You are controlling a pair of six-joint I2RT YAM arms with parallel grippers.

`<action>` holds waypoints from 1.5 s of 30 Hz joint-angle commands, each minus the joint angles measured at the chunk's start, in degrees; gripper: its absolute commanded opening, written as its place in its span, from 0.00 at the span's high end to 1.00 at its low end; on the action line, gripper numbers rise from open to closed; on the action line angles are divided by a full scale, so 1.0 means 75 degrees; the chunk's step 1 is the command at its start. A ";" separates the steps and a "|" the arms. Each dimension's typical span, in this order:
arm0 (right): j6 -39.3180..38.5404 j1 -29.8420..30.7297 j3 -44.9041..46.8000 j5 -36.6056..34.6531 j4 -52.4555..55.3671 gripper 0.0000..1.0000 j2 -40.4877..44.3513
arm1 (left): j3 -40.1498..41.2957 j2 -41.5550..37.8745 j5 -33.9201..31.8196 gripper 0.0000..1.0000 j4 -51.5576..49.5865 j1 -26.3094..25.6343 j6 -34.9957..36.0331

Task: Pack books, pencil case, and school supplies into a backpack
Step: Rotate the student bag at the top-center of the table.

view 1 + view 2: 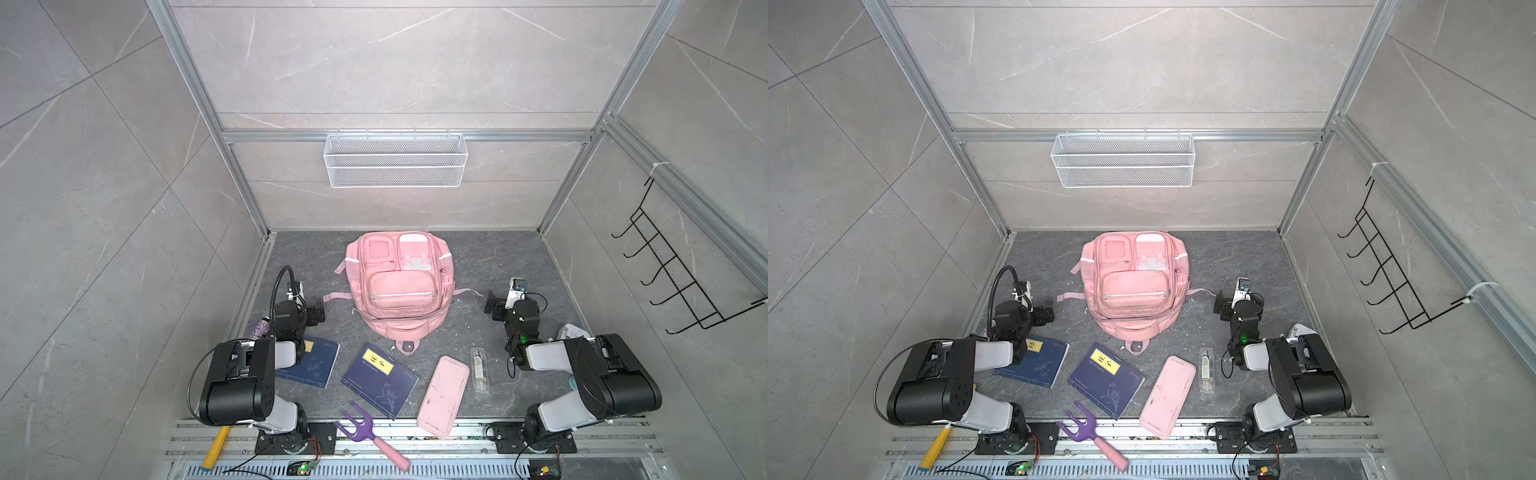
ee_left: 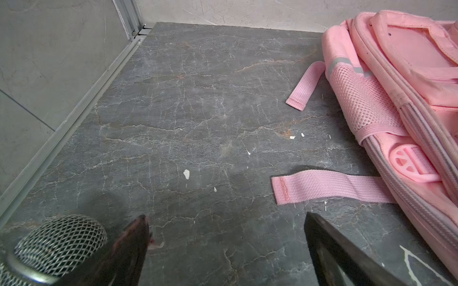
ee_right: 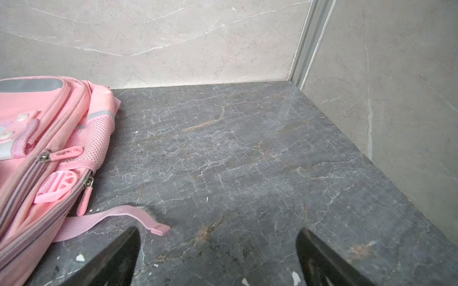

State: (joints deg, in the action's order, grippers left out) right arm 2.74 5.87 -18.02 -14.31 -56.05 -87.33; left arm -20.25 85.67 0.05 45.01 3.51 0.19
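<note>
Now left pincer (image 2: 225, 216), right pincer (image 3: 217, 229) agape; backpack (image 1: 399, 291) between.

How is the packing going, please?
Left end effector, right end effector open, empty. Navy softcover books, flat pink case, clear plastic packet outside pale pink fabric backpack. Left arm overhangs one.

Grey marbled walls (image 1: 395, 62) — dark veined floor (image 1: 490, 257), wire basket (image 1: 395, 166).

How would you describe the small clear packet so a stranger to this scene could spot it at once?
Start at the pink backpack in the middle of the dark table. Toward the near edge lies the flat pink pencil case; the packet lies just beside it, on the robot's right. It alone is transparent and narrow, with a whitish insert.
</note>
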 commanded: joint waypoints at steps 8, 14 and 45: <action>-0.0097 0.0038 -0.0054 0.0003 -0.0121 0.00 -0.0063 | -0.0171 -0.0008 -0.0094 0.00 0.0143 0.0016 -0.0077; -0.0097 0.0039 -0.0058 0.0031 -0.0108 0.00 -0.0063 | -0.0171 -0.0008 -0.0101 0.00 0.0144 0.0021 -0.0075; 0.4476 0.0658 -0.4747 -0.4876 0.9727 0.00 0.0633 | -0.1118 -0.2909 -0.2530 0.00 -0.3624 -0.1902 -0.1620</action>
State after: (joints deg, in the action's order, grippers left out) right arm 17.56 10.90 -42.85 -36.91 -13.72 -81.43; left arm -24.49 66.48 -14.50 27.64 -9.96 -3.92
